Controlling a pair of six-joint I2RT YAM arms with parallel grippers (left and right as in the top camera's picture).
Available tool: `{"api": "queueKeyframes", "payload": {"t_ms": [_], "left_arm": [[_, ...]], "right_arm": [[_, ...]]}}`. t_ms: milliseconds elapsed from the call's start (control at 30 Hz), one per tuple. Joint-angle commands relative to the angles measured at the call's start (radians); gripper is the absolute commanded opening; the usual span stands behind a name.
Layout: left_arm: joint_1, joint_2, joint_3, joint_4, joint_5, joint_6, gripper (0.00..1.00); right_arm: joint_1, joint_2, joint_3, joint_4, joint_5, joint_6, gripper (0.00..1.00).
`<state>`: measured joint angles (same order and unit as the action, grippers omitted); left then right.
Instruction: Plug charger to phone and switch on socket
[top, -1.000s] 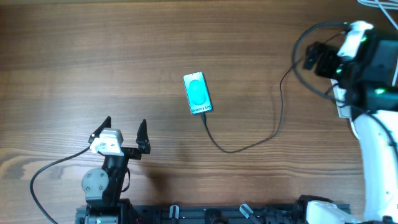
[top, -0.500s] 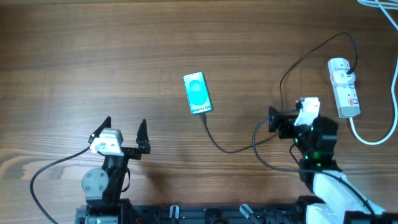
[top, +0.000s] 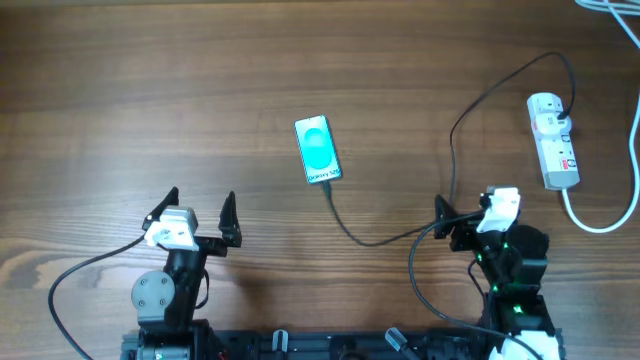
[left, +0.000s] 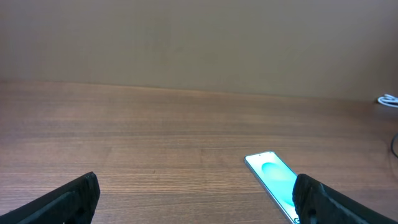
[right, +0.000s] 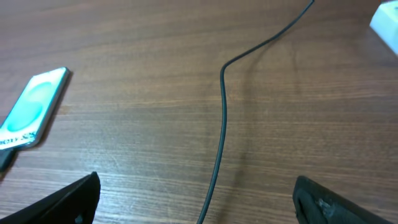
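The phone (top: 318, 150) lies flat mid-table, turquoise screen up; it also shows in the left wrist view (left: 277, 180) and the right wrist view (right: 31, 112). The charger cable (top: 372, 241) runs from the phone's "Galaxy S25" end, where its tip touches the phone. It curves right, then goes up to the white socket (top: 553, 140) at the far right. My right gripper (top: 465, 208) is open and empty, low over the table, with the cable (right: 217, 149) passing below its fingers (right: 205, 202). My left gripper (top: 198, 208) is open and empty at the front left (left: 196, 202).
The socket's thick white lead (top: 600, 226) loops off the right edge. A white socket corner (right: 385, 18) shows at the top right of the right wrist view. Black base wires (top: 80, 275) trail by the left arm's base. A plain wall stands behind the table.
The right arm has pulled away from the socket at the far right and come down to the front of the table, uncovering the socket. The left arm, phone and cable have not moved.
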<state>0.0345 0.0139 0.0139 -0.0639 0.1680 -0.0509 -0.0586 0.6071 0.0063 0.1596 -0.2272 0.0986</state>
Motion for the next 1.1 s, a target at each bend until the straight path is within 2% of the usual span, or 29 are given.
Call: {"api": "queueKeyframes", "payload": {"t_ms": [0,67,367,500,1067], "left_arm": [[-0.005,-0.007,-0.008,0.000,-0.009,-0.010,1.00],[-0.005,-0.007,-0.008,0.000,-0.009,-0.010,1.00],[-0.005,-0.007,-0.008,0.000,-0.009,-0.010,1.00],[-0.005,-0.007,-0.008,0.000,-0.009,-0.010,1.00],[-0.005,-0.007,-0.008,0.000,-0.009,-0.010,1.00]], "right_arm": [[0.003,-0.153,-0.002,-0.088,0.028,-0.021,1.00],[0.003,-0.274,-0.002,-0.147,0.035,-0.020,1.00],[0.003,-0.603,-0.001,-0.143,0.034,-0.020,1.00],[0.003,-0.604,-0.001,-0.145,0.024,0.034,1.00],[0.003,-0.603,-0.001,-0.145,0.024,0.034,1.00]]}}
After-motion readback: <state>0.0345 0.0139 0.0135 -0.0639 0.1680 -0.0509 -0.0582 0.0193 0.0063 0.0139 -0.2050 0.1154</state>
